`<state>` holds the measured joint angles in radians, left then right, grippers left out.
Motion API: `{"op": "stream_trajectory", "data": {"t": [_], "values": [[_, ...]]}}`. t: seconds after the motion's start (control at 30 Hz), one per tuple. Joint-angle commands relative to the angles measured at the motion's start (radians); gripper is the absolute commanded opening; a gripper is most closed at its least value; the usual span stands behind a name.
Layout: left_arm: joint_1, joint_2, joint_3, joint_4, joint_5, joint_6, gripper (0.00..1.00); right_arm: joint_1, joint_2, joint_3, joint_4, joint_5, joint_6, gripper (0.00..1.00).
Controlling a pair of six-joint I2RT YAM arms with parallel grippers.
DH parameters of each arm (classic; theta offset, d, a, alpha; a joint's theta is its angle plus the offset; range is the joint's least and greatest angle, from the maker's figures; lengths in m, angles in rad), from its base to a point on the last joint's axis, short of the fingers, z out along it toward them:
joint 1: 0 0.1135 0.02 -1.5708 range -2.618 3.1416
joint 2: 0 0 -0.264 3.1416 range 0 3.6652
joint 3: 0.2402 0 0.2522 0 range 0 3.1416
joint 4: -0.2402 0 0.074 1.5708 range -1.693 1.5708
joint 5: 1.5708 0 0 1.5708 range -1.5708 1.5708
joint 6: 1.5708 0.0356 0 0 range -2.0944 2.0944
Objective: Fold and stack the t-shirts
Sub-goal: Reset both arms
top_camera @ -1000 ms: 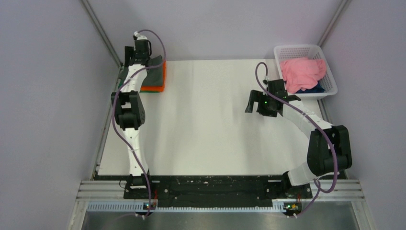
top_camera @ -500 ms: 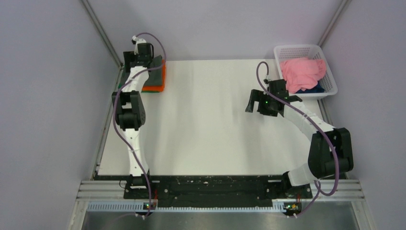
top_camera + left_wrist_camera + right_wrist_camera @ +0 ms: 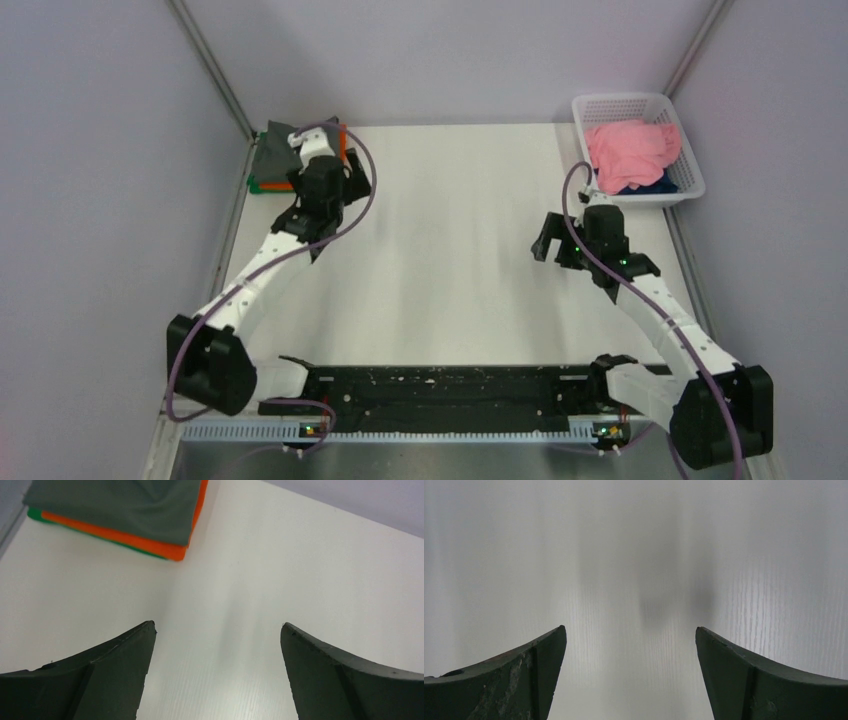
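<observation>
A folded stack sits at the table's far left corner: a dark grey t-shirt (image 3: 277,148) on top, an orange one (image 3: 342,145) under it and a green one (image 3: 262,184) at the bottom. The left wrist view shows the grey (image 3: 115,502), orange (image 3: 125,539) and green (image 3: 35,515) layers too. My left gripper (image 3: 305,225) (image 3: 218,625) is open and empty over bare table, just near of the stack. A crumpled pink t-shirt (image 3: 630,148) lies on a navy one (image 3: 650,185) in the basket. My right gripper (image 3: 553,243) (image 3: 630,628) is open and empty over bare table, near-left of the basket.
The white lattice basket (image 3: 692,188) stands at the far right corner. Metal frame posts rise at both far corners. The white table (image 3: 450,250) ends at a black rail (image 3: 450,385) between the arm bases.
</observation>
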<state>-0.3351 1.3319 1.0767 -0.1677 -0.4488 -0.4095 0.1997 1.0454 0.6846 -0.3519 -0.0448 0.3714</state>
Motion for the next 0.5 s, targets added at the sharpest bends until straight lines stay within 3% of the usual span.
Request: {"op": "stream_trajectory", "data": {"t": [0.0, 0.23, 0.47], "values": [[-0.062, -0.151, -0.187, -0.135, 0.022, -0.19, 0.99, -0.007, -0.137, -0.063, 0.051, 0.087, 0.036, 0.99], [-0.102, -0.446, -0.423, -0.194, 0.048, -0.316, 0.99, -0.007, -0.247, -0.159, 0.071, 0.125, 0.081, 0.99], [-0.102, -0.491, -0.395, -0.227, 0.062, -0.279, 0.99, -0.005, -0.257, -0.18, 0.124, 0.148, 0.132, 0.99]]}}
